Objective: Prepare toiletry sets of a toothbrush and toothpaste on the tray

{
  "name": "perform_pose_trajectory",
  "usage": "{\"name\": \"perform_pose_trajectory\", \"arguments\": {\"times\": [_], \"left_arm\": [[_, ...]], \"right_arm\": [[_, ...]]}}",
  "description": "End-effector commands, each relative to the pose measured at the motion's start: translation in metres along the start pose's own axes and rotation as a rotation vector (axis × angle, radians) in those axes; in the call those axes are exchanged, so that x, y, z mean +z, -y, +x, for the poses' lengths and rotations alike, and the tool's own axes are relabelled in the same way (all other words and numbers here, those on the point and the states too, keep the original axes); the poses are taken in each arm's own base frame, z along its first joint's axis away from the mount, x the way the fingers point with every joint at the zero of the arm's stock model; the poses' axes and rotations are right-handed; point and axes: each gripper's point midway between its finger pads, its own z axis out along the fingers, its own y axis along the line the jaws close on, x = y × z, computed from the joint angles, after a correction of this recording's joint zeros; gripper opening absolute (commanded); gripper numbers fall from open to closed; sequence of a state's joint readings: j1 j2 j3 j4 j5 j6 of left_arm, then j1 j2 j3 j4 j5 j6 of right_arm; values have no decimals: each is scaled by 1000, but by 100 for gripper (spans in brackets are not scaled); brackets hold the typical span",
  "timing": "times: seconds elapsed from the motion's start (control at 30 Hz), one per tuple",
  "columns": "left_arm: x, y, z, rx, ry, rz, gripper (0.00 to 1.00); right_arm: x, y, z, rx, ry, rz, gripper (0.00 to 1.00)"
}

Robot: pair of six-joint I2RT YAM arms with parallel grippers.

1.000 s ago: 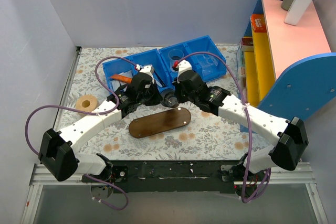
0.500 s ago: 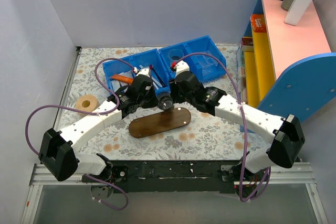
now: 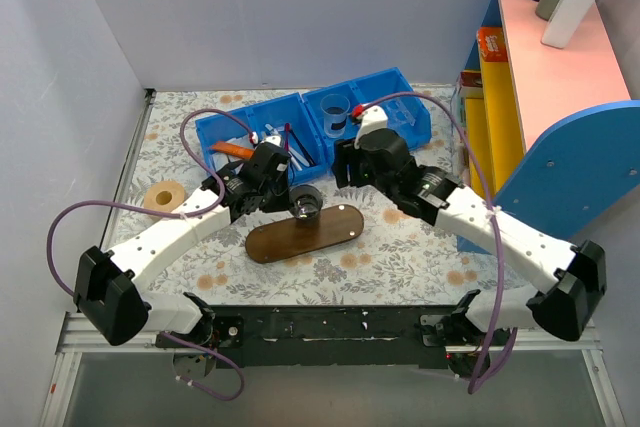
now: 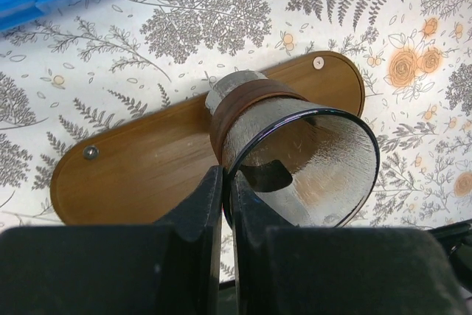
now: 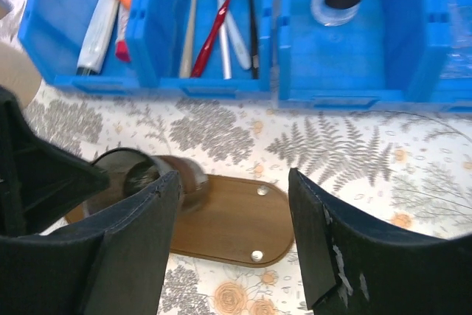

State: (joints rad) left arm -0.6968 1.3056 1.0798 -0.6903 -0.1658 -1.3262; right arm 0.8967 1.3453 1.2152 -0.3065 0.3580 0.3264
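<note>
While the left pincer grips a cup, the tray lies beneath it.

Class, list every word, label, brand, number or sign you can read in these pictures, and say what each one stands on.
Nothing is legible.
Toothpaste in the blue bin: red lettering, too blurred to read.
Orange box on the yellow shelf: white print, too small to read.
Glass cup and tray: no markings.
</note>
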Motion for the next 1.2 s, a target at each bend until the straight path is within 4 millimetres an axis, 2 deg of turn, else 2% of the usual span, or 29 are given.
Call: {"name": "perform_pose_trajectory", "arguments": {"times": [0.0, 0.07, 0.13, 0.27, 0.37, 0.5, 0.53, 0.63, 0.8, 1.17], "left_arm": [[-33, 12, -22, -47, 39, 40, 0], [-40, 8, -22, -66, 45, 38, 0], [-49, 3, -23, -84, 59, 38, 0], [-49, -24, -23, -162, 71, -68, 0], [-54, -31, -21, -216, 86, -80, 0], [-57, -43, -17, -279, 108, -94, 0], [-57, -53, -9, -296, 82, -144, 0], [-55, -73, 0, -384, 50, -251, 0], [-62, -70, 3, -510, 91, -201, 0], [-74, -101, 12, -650, 178, -302, 0]], "right_arm": [[-19, 37, -19, 44, 97, 72, 68], [-26, 55, -21, 64, 115, 104, 70], [-28, 71, -14, 79, 109, 130, 70], [-37, 85, -14, 101, 135, 141, 70], [-38, 90, -10, 102, 129, 152, 71], [-36, 93, -5, 105, 116, 155, 71], [-35, 93, -3, 108, 112, 151, 71], [-34, 91, -2, 107, 109, 144, 71], [-32, 91, -2, 114, 111, 138, 71], [-31, 87, 0, 123, 107, 117, 71]]}}
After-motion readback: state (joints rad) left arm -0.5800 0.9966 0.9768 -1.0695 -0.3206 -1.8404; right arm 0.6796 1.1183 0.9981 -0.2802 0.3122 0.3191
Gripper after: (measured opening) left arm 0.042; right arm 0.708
